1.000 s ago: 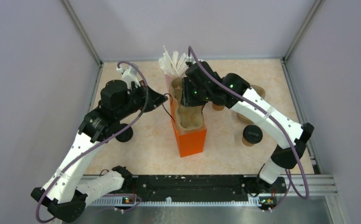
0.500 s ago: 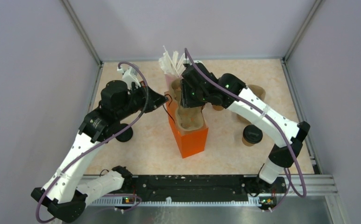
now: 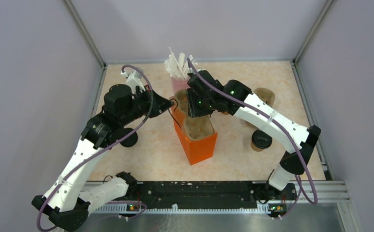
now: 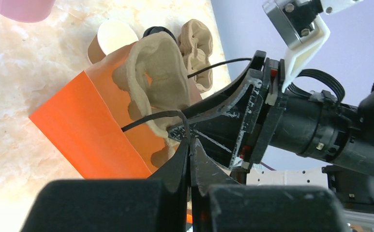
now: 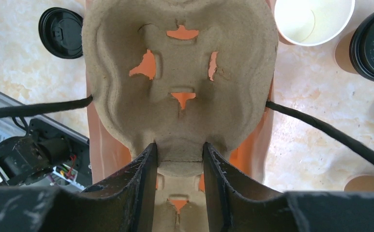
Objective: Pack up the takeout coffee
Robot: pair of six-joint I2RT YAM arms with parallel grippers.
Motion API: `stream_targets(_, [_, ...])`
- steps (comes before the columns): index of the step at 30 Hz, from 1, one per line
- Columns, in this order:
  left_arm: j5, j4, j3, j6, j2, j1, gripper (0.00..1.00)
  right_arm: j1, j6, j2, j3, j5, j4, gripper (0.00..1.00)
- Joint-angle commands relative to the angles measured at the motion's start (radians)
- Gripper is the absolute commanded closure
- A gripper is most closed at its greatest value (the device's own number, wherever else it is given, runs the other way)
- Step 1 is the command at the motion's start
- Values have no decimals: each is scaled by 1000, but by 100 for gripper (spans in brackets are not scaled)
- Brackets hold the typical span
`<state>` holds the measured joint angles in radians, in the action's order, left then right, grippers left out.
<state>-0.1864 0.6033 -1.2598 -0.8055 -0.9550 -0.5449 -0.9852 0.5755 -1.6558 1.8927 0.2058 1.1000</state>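
The orange bag [image 3: 197, 145] stands mid-table with its mouth open. My left gripper [image 4: 189, 139] is shut on the bag's thin black handle [image 4: 148, 117] at the left side. My right gripper [image 5: 179, 147] is part open around the rim of a tan pulp cup carrier [image 5: 180, 72], which sits partly inside the bag [image 5: 260, 140]. One takeout coffee with a black lid [image 3: 261, 140] stands to the right of the bag. Past the bag in the right wrist view are an open brown cup [image 5: 314, 19] and a lidded one [image 5: 373, 43].
A pink cup of white straws [image 3: 179, 72] stands just behind the bag. A second pulp carrier [image 3: 266, 95] lies at the back right. A loose black lid [image 3: 129, 138] rests on the table beside my left arm. Metal-framed walls close in the table.
My right gripper has pushed the carrier lower into the bag and shifted slightly left. The bag's mouth has spread and shifted a little. My left gripper stays on the handle.
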Motion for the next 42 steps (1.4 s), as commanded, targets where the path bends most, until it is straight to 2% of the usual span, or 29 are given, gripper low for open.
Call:
stream_targets(1, [-5, -2, -1, -5, 36, 0, 100, -12, -58, 15, -18, 19, -79, 64])
stream_targets(8, [-16, 16, -9, -20, 56, 1, 100, -14, -124, 24, -128, 22, -149, 64])
stream_targets(16, [-49, -14, 6, -39, 67, 1, 100, -28, -78, 62, -199, 38, -141, 64])
stream_targets(22, [-46, 13, 21, -55, 81, 0, 100, -53, -45, 54, -179, 35, -78, 64])
stream_targets(29, [-50, 7, 47, -59, 85, 2, 100, -53, -57, 83, -124, 73, -85, 64])
stream_targets(33, [-42, 24, 51, -51, 89, 1, 100, -53, -58, 89, -105, 48, -75, 64])
stream_targets(42, [-28, 35, 52, -48, 94, 1, 100, -54, -50, 58, -83, -32, 67, 64])
